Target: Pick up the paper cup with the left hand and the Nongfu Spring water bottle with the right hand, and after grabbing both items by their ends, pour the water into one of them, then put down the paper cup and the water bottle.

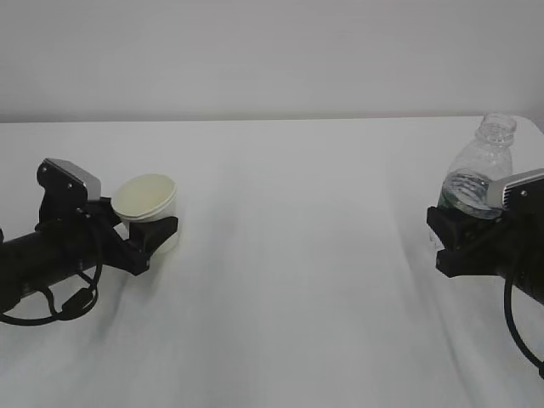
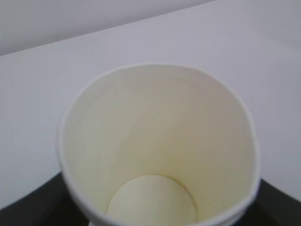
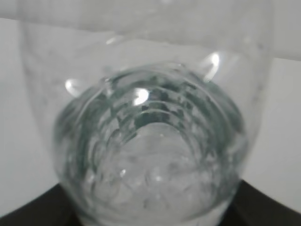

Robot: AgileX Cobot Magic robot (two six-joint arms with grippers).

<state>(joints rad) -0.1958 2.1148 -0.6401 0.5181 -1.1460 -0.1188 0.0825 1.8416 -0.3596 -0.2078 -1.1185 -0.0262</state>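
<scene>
STEP: bring both to the middle for the pour | LEFT: left gripper holds cup low, tilted | RIGHT: right gripper holds bottle at its base (water inside) | ADVICE: you level the cup first, then tip the bottle slowly.

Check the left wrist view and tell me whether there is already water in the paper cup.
No. The paper cup shows a dry, pale cream inside with its round bottom bare and plainly visible.

White cloth-covered table: my left gripper clasps a small white paper cup, tilted; my right gripper grips a clear ribbed plastic bottle, upright, capless.
</scene>
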